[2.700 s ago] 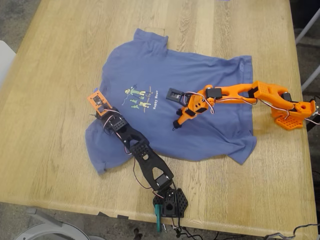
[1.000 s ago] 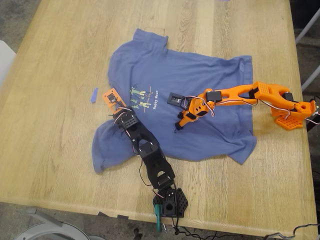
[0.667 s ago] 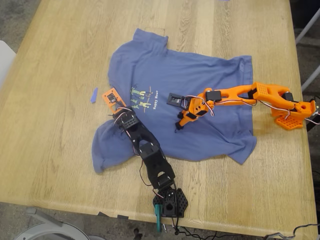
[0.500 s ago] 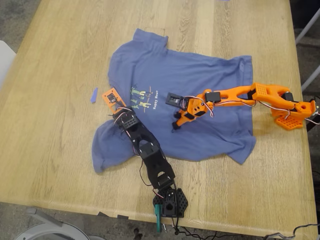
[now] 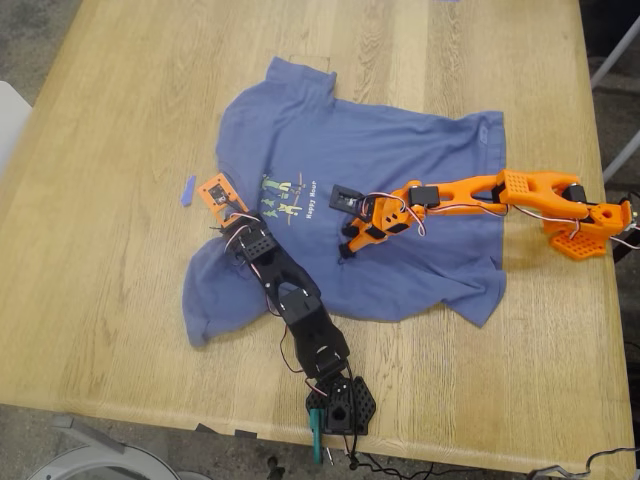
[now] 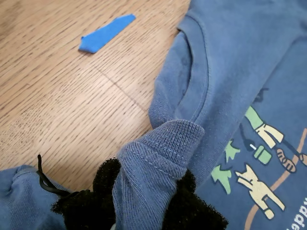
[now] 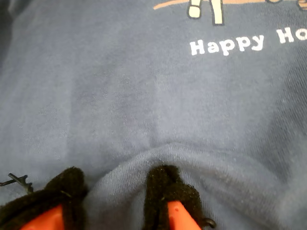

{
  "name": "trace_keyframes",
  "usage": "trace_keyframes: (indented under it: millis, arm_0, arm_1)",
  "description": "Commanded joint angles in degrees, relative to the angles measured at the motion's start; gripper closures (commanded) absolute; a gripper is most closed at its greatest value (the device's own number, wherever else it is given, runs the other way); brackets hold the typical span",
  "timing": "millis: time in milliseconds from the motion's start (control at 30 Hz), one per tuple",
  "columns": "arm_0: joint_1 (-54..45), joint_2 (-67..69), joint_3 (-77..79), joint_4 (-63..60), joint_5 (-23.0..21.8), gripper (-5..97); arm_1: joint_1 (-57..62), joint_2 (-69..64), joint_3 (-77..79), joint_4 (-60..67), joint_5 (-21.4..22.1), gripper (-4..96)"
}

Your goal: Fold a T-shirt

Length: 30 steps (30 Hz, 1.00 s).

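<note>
First wrist view: T-shirt (image 6: 148,177) collar pinched btwn pincer (image 6: 139,201) pads.

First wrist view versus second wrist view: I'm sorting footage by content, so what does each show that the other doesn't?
Only the first wrist view shows bare wooden table, the blue tape strip, the ribbed collar, and my first claw pinching a hemmed fold of cloth. Only the second wrist view shows the full white "Happy" lettering and my second claw pinching up a ridge of plain fabric. Both show the slate-blue T-shirt and part of its cartoon print.
</note>
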Motion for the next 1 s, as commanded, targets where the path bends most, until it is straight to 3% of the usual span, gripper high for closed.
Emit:
trace_keyframes:
  millis: [0, 67, 333, 533, 967]
  arm_0:
    - [0.62, 11.51, 0.0, -0.53, -0.44, 92]
    - [1.05, 12.39, 0.88, -0.53, -0.53, 92]
    - [2.37, 13.36, 2.02, -0.62, -0.53, 92]
    - [3.78, 15.29, 2.81, -0.97, -0.79, 92]
    - [15.21, 29.44, 9.84, -7.03, -1.76, 92]
  arm_1:
    - [2.2, -0.35, -0.79, 4.66, 0.44, 73.9]
    - [2.37, -0.35, -1.85, 7.82, 0.88, 91.0]
    - [3.69, -0.35, -3.6, 9.76, 0.88, 91.4]
    - [7.47, -1.93, -7.03, 2.99, 1.49, 91.6]
    - [13.45, -3.25, -17.31, -1.93, 3.78, 91.6]
